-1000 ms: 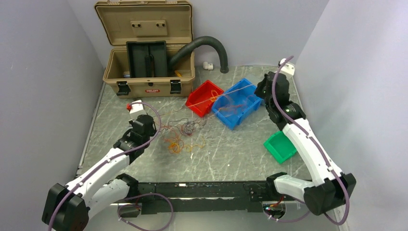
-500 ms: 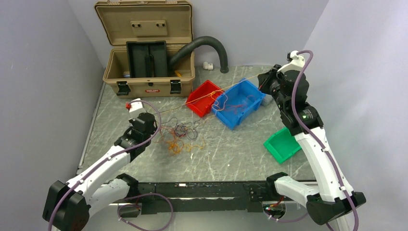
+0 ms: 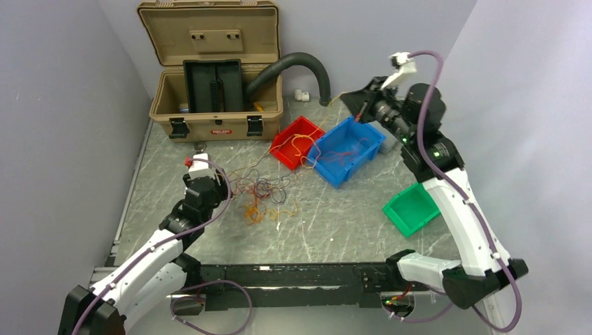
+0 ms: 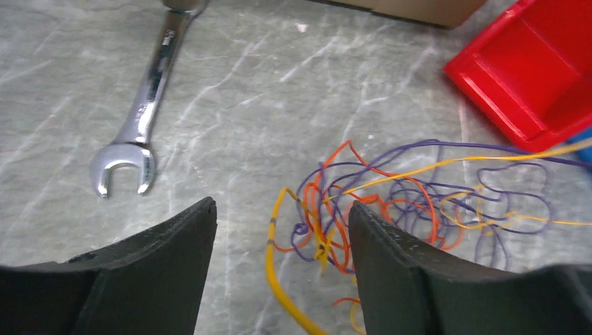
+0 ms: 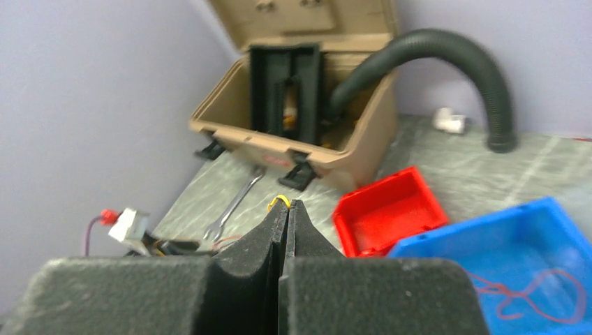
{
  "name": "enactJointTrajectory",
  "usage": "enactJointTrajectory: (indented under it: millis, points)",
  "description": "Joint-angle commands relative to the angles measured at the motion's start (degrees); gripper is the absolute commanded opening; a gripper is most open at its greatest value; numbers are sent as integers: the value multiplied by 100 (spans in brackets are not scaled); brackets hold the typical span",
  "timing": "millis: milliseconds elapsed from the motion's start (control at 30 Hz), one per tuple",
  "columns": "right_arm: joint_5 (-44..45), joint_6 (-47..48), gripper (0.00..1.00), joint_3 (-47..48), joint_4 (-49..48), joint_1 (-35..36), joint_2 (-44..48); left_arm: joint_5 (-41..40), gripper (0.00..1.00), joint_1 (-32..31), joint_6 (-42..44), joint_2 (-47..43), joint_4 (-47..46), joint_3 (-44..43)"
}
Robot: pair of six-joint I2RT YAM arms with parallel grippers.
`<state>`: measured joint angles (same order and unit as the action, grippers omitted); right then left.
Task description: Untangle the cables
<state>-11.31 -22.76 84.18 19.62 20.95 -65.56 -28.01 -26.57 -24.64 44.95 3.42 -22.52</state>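
We see a polished, bright metal wrench [image 4: 136, 132] ahead-left of the left gripper [image 4: 279, 218], whose fingers [image 4: 160, 272] are matt black. Thin, smooth-coated cables [image 4: 324, 237] lie just ahead on the sleek marbled grey table [image 4: 279, 91]. Far right is a glossy red plastic bin [image 4: 537, 77]. The right gripper [image 5: 286, 207] shows coarse, matt black pads [image 5: 237, 279].

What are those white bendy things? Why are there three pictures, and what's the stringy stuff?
Those are two white robot arms on a grey table. One picture looks down from above; the others come from a camera on each wrist. On the table: a tangle of thin orange, yellow and purple wires, a red plastic bin, a blue plastic bin, a green plastic bin, a silver wrench, an open tan toolbox. The right gripper pinches one yellow wire; the left gripper is open, facing the tangle.
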Motion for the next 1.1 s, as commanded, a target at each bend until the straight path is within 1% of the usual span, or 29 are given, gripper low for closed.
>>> enactJointTrajectory:
  millis: [0, 100, 267, 433, 633, 867, 1067]
  points:
    - [-122, 426, 0, 467, -260, 863, -411, 693, 79, 20, 419, -319, -838, 146]
    - [-7, 554, 0, 806, -189, 1226, -858, 1073, 88, 18, 583, -519, -1159, 297]
    - [-90, 527, 0, 1087, -371, 1517, -1295, 1988, 100, 11, 842, -735, -1736, 542]
    - [-65, 687, 0, 1526, -239, 1858, -1706, 2867, 99, 18, 959, -836, -2311, 737]
    - [160, 925, 0, 1842, -82, 2184, -1992, 3459, 99, 18, 1030, -1013, -2759, 928]
    - [290, 1051, 0, 1844, -84, 2260, -2055, 3947, 99, 17, 1095, -1036, -3122, 1066]
    - [503, 1099, 0, 1740, -35, 2265, -2077, 3989, 99, 13, 1021, -1050, -3179, 1066]
